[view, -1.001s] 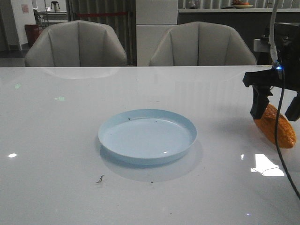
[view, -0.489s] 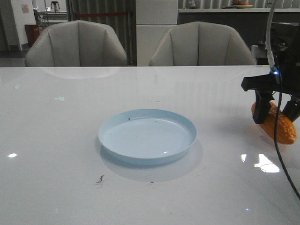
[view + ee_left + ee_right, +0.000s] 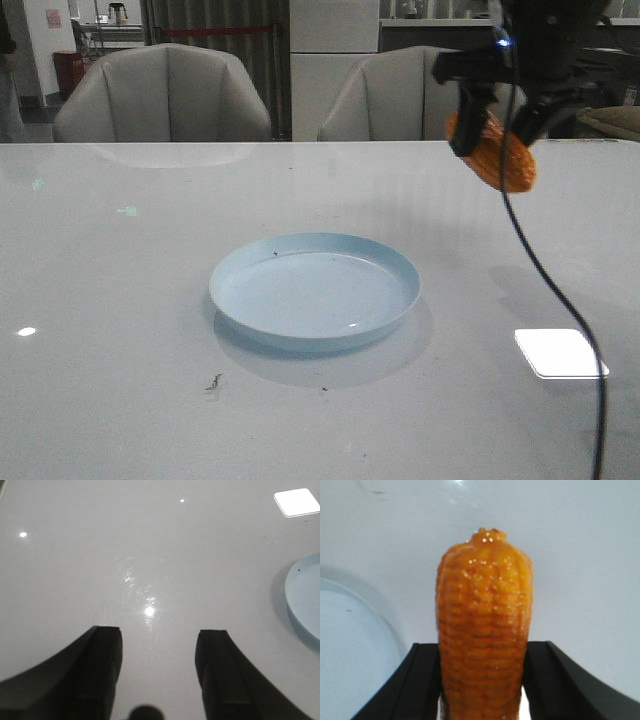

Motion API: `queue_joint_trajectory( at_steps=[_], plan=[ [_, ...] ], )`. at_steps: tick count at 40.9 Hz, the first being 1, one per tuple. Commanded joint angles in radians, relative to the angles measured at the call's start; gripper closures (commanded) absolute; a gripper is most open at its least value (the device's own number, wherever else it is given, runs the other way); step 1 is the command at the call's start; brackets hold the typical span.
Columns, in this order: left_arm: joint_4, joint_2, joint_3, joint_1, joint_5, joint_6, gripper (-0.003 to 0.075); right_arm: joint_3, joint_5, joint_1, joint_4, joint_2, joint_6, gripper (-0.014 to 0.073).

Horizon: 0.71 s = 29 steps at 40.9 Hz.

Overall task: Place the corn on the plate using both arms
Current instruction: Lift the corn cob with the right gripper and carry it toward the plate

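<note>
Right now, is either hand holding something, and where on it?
The right hand grips the corn across its sides; the left hand is empty.

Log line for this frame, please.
right gripper: shut on corn, held above table | left gripper: open | plate: empty

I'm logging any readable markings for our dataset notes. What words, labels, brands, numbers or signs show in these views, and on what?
None can be read.
Wall sign, far left of the background: reddish marks, too small and blurred to read.
Corn, held in the right pincer: no text.
Plate: only dark specks, no print.
Left pincer: plain black, no label.
</note>
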Motion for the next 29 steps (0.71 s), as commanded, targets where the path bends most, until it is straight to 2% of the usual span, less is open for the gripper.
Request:
queue_joint_trajectory(
  at_steps=[1, 13, 25, 27, 29],
  plan=[
    [0.012, -0.011, -0.029, 0.001, -0.088, -0.010, 0.0315, -0.078, -0.010, 0.078, 0.017, -0.054, -0.012, 0.0367],
    [0.012, -0.011, -0.029, 0.001, -0.088, -0.010, 0.0315, -0.079, -0.034, 0.277, 0.019, 0.009, -0.012, 0.0367],
    [0.012, -0.011, -0.029, 0.001, -0.088, -0.010, 0.0315, -0.079, -0.010, 0.308, 0.019, 0.117, -0.012, 0.0363],
    [0.012, -0.011, -0.029, 0.001, -0.088, -0.010, 0.0315, -0.079, -0.008, 0.308, 0.019, 0.127, -0.012, 0.0353],
    [0.012, -0.011, -0.029, 0.001, -0.088, -0.010, 0.0315, -0.079, -0.002, 0.308, 0.020, 0.140, -0.012, 0.0305]
  ],
)
